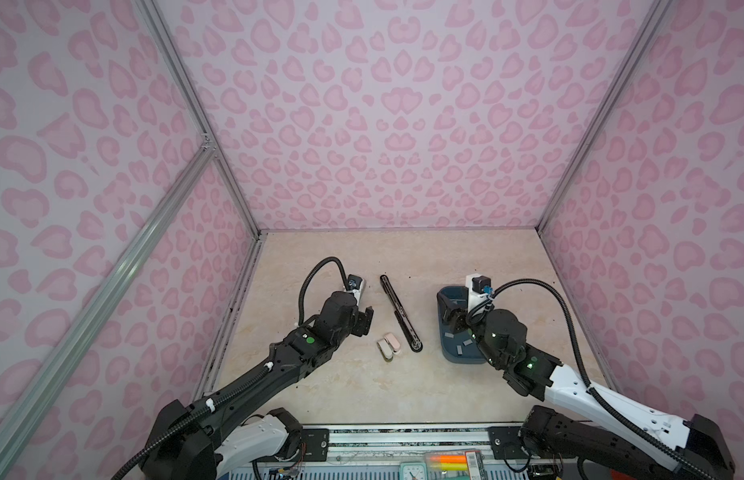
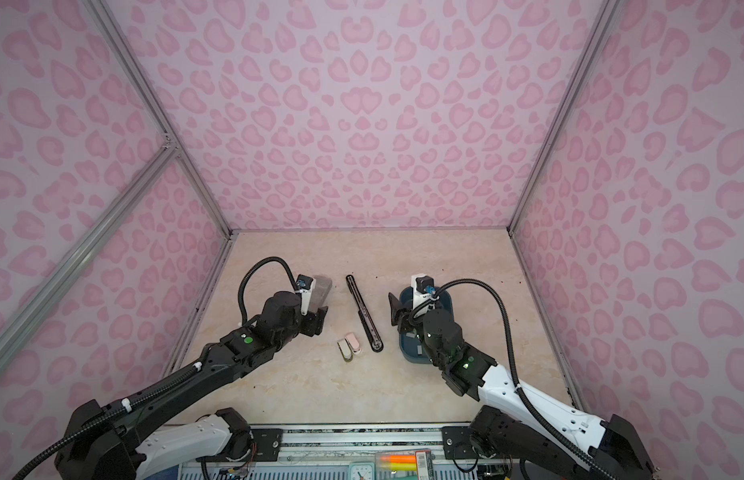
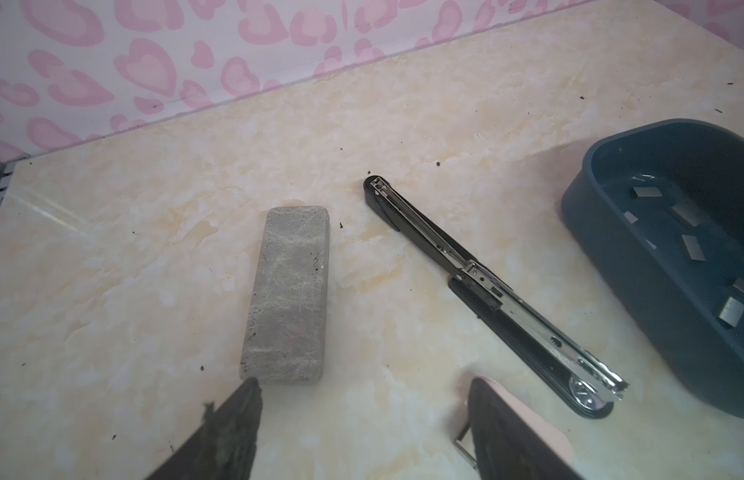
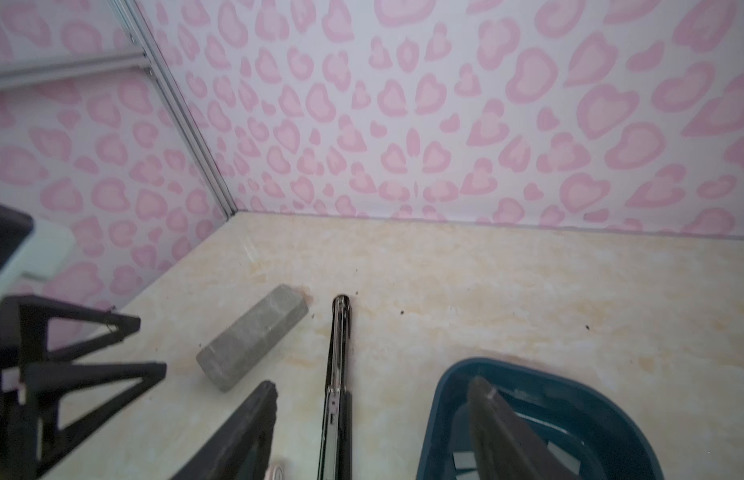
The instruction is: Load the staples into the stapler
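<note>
The far strip of the worktop (image 1: 403, 253) is bare along the back wall. Nearer, the opened stapler (image 1: 399, 313) splits the middle. 1 lane runs between it and the grey block (image 3: 287, 291), another between it and the blue tray (image 3: 611, 257). 2 small pale items (image 1: 388, 345) crowd its near end.

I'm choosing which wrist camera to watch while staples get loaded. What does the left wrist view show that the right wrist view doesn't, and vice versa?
Left wrist only: the stapler end to end. Right wrist only: the left gripper side-on, jaws apart and empty. Both: the grey block, the blue tray with staples in it, and the stapler's far end.
</note>
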You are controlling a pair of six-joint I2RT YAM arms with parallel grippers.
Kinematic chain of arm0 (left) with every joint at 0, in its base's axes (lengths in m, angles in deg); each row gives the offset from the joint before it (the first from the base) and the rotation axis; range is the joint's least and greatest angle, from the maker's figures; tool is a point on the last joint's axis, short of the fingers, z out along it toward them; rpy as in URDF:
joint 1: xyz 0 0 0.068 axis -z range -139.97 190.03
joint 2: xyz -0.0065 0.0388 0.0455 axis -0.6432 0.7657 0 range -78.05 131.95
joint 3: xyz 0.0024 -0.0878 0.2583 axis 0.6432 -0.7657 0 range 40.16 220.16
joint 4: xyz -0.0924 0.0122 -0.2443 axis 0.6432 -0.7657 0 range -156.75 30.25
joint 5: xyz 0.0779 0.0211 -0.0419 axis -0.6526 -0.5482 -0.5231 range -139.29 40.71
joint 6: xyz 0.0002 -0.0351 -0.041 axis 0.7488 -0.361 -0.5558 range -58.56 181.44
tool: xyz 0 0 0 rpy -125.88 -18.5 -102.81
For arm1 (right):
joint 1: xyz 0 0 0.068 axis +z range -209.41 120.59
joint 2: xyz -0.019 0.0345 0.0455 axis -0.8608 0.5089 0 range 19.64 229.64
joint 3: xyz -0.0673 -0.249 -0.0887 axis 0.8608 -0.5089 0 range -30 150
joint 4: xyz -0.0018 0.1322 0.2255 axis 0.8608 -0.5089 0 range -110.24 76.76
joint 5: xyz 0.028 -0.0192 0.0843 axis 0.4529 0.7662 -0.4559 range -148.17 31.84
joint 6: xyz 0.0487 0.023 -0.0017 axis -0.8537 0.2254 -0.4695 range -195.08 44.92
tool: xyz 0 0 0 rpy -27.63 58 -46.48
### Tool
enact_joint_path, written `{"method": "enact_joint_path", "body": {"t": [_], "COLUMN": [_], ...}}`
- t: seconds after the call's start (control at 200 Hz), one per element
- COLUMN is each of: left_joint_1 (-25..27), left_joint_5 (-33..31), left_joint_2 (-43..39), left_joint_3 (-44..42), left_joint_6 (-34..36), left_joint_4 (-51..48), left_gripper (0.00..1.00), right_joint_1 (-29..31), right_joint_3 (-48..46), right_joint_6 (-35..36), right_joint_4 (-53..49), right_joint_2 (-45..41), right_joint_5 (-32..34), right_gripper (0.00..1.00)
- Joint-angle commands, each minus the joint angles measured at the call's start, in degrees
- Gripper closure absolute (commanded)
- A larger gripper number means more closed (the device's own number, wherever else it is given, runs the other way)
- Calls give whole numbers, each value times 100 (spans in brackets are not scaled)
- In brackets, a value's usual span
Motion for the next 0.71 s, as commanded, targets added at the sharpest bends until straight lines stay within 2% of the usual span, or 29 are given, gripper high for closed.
{"method": "enact_joint_path", "body": {"t": [0.0, 0.065, 0.11, 0.135, 0.155, 0.22, 0.275, 0.385, 0.505, 0.605, 0.7], "left_joint_1": [92, 96, 97, 94, 103, 108, 108, 102, 109, 104, 109], "left_joint_5": [-481, -389, -282, -342, -536, -773, -949, -802, -35, 593, 1234], "left_joint_2": [-302, -487, -533, -525, -497, -366, -226, 218, 457, 564, 776], "left_joint_3": [-72, -139, -63, 43, 144, 471, 768, 1823, 2509, 2658, 2824], "left_joint_6": [365, 637, 982, 1148, 1184, 1700, 2128, 3098, 4070, 5020, 5789], "left_joint_4": [-1, 221, 307, 296, 271, 344, 433, 155, -103, -531, -1575], "left_gripper": [22, 23, 41, 56, 60, 58, 56, 52, 41, 42, 43], "right_joint_1": [-148, -173, -195, -256, -317, -527, -716, -1024, -1457, -1935, -2347], "right_joint_3": [305, 113, -146, -151, -116, 88, 176, 115, 290, 363, 309], "right_joint_6": [-153, -270, -250, -183, -144, -196, -204, -46, 162, 190, 80], "right_joint_4": [-256, -173, 183, 212, 199, 4, -11, 239, 71, 18, 131], "right_joint_2": [-95, -93, -16, 33, 72, 170, 208, 293, 645, 951, 1074], "right_joint_5": [-547, -636, -769, -905, -974, -1017, -1309, -1902, -2253, -2604, -2928], "right_gripper": [27, 26, 27, 26, 27, 27, 26, 23, 22, 21, 19]}}
